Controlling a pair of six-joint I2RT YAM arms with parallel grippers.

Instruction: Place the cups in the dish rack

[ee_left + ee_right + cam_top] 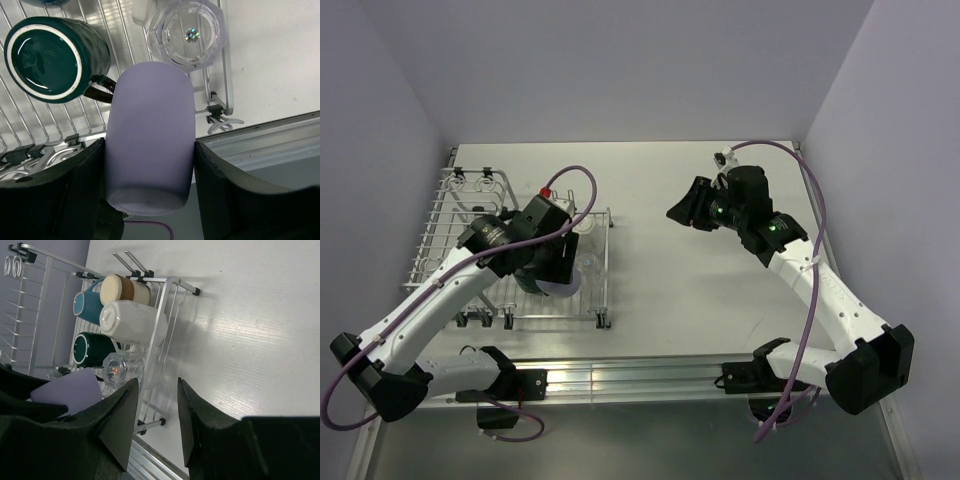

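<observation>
My left gripper is shut on the lavender cup, holding it by its sides over the near right part of the silver wire dish rack. Inside the rack lie a dark teal mug and a clear glass tumbler. Farther back are a white mug, a light blue mug and a cream cup with a brown band. My right gripper is open and empty, above the table right of the rack.
An aluminium rail runs along the table's near edge, just below the rack's feet. The rack's far left part has upright wire dividers and rings. Walls close in the table on the left, back and right.
</observation>
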